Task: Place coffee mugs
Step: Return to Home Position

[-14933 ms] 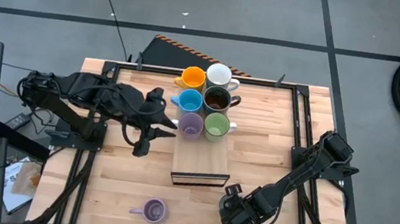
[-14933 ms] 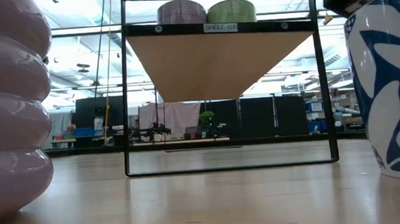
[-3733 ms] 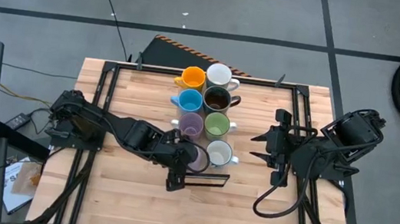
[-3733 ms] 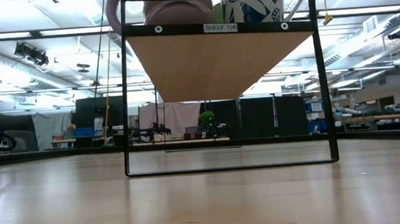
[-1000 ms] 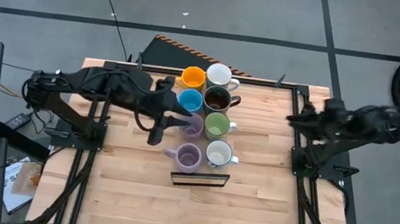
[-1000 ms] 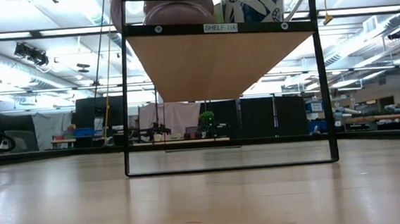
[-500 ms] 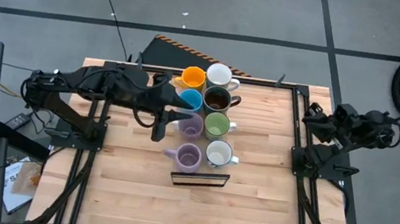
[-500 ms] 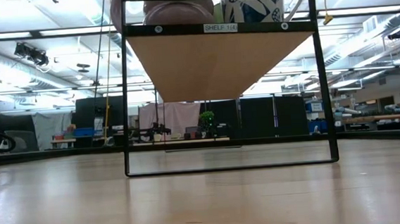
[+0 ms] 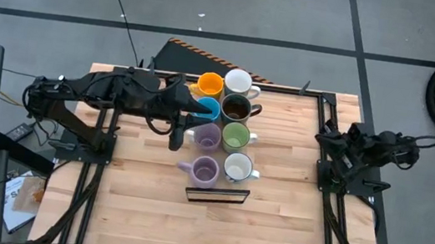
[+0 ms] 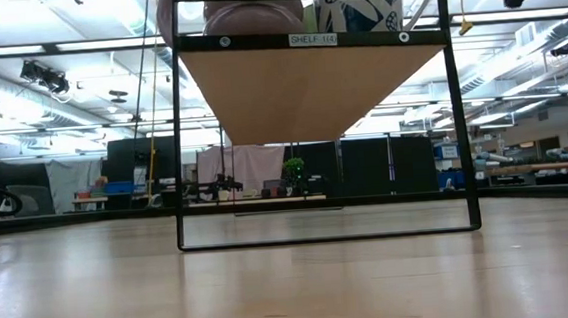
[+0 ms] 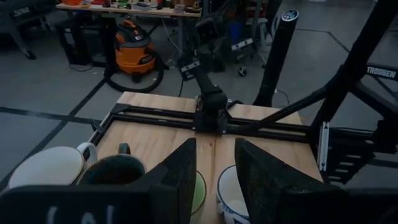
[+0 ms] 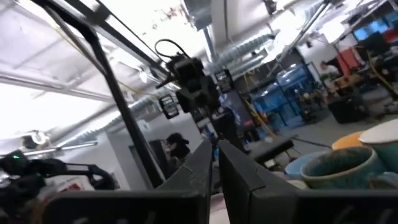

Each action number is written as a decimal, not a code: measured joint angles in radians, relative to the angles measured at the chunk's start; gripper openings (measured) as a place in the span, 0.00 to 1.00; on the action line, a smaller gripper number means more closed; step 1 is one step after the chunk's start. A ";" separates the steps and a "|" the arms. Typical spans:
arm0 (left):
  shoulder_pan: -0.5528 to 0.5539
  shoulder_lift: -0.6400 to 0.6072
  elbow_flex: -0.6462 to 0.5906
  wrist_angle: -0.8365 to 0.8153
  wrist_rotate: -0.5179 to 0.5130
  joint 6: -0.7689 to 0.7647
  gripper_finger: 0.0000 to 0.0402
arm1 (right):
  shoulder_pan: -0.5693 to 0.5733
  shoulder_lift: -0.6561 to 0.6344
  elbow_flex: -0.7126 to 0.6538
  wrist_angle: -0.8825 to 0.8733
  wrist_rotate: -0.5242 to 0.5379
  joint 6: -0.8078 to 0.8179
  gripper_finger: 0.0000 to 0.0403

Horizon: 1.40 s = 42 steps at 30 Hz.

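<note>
- Against half a second ago, we see the right arm folded lower at the right edge of the table [image 9: 131, 203], well apart from the shelf [image 9: 216, 194]. The left arm has barely shifted.
- Since the earliest view, two mugs have joined the shelf's near end: the ribbed purple mug [image 9: 204, 170] and the blue-patterned white mug [image 9: 237, 168].
- All eight stand upright in two rows along the shelf's long axis. On its left we count the orange mug [image 9: 210, 85], light blue mug [image 9: 207, 108], lavender mug [image 9: 207, 136] and ribbed purple mug. On its right stand the white mug [image 9: 238, 82], dark brown mug [image 9: 236, 108], green mug [image 9: 235, 134] and blue-patterned white mug.
- The ribbed purple mug's handle points left off the shelf; the blue-patterned white mug's points right.
- The mugs are glazed ceramic, set on a pale wooden board in a black metal frame.
- The left gripper [image 11: 214, 148] hovers just left of the shelf beside the lavender mug, jaws spread and empty. The right gripper [image 12: 215, 155] has its jaws nearly pressed together, with nothing between.
</note>
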<state>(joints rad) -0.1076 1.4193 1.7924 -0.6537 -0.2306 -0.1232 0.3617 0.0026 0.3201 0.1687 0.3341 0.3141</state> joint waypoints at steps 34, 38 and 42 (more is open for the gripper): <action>0.000 -0.163 -0.002 -0.270 -0.004 -0.107 0.29 | -0.200 0.000 -0.314 0.376 -0.122 0.129 0.04; -0.001 -0.260 0.000 -0.309 -0.056 -0.103 0.29 | -0.200 0.000 -0.314 0.376 -0.122 0.129 0.04; 0.000 -0.332 0.000 -0.414 -0.107 -0.128 0.29 | -0.200 0.001 -0.314 0.376 -0.122 0.129 0.05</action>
<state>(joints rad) -0.1081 1.0874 1.7927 -1.0676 -0.3376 -0.2511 0.1619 0.0032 0.0059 0.5442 0.2125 0.4427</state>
